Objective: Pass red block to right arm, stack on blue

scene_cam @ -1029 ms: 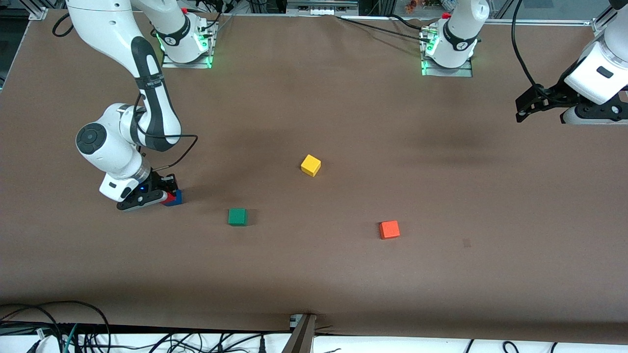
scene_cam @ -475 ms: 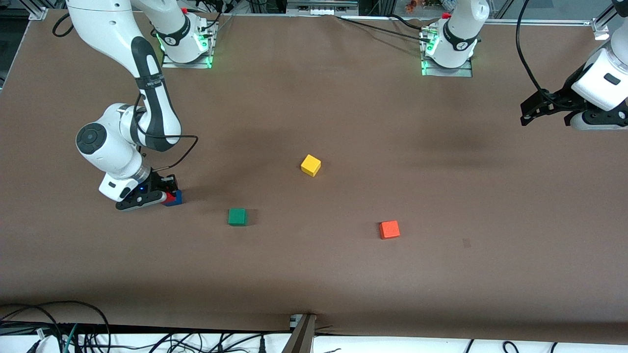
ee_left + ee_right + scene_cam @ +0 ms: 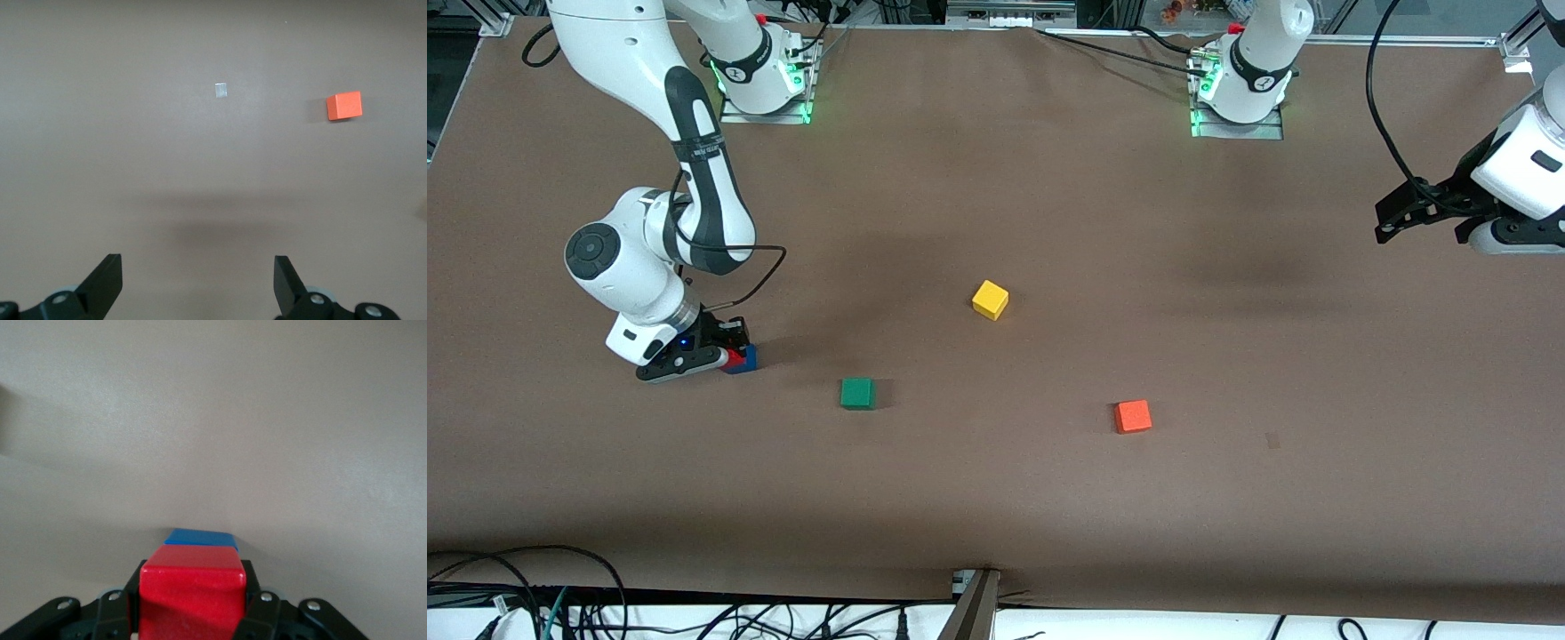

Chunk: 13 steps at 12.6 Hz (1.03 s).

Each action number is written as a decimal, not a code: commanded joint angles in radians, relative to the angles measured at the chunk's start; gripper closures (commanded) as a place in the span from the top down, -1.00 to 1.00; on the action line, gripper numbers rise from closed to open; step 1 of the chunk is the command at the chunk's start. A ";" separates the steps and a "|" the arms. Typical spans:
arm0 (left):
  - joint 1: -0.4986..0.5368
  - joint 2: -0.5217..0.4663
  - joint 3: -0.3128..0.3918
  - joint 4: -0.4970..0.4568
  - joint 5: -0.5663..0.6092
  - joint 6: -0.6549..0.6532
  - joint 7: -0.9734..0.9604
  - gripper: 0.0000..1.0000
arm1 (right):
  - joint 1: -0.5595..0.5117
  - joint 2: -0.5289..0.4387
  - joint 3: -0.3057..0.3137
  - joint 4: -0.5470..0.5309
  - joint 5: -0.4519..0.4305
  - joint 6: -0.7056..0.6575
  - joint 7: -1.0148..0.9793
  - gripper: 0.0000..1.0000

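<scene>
My right gripper (image 3: 729, 354) is clamped on the red block (image 3: 191, 590), pads on two of its sides; left gripper (image 3: 198, 287) is spread wide with nothing between the fingers (image 3: 107, 283)

Red block sits down at the blue block (image 3: 201, 538), low over the table (image 3: 996, 498) toward the right arm's end. From the right wrist view only a thin strip of blue top shows past the red one, so I can't tell if red is resting on it or just off it. In the front view my gripper covers most of both, just a red sliver and a blue corner stick out

Left gripper hangs in the air toward the left arm's end, arm waiting; wrist partly cut off by the frame edge

Loose on the table: yellow cube (image 3: 990, 300), green cube (image 3: 857, 393), orange-red cube (image 3: 1133, 416), well apart from each other. Small pale patch (image 3: 221, 89) on the table near the orange-red cube, can't make out what it is

No readable writing on cubes or arms
</scene>
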 commanded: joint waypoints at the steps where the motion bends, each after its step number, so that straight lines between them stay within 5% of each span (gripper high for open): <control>1: -0.007 0.015 0.000 0.039 0.013 -0.056 -0.001 1.00 | 0.005 0.008 -0.001 -0.016 -0.003 0.018 0.025 -0.43; 7: -0.016 0.011 -0.011 0.039 0.017 -0.059 -0.012 1.00 | 0.005 0.008 -0.001 -0.016 -0.003 0.015 0.046 -0.43; 8: -0.021 0.013 -0.012 0.039 0.017 -0.059 -0.016 1.00 | 0.005 0.008 -0.001 -0.016 -0.003 0.015 0.046 -0.04; 9: -0.023 0.013 -0.012 0.039 0.017 -0.059 -0.027 1.00 | 0.005 0.009 -0.001 -0.016 -0.004 0.015 0.046 0.99; 13: -0.021 0.013 -0.011 0.039 0.017 -0.061 -0.027 1.00 | 0.005 0.005 -0.002 -0.004 -0.004 0.011 0.045 1.00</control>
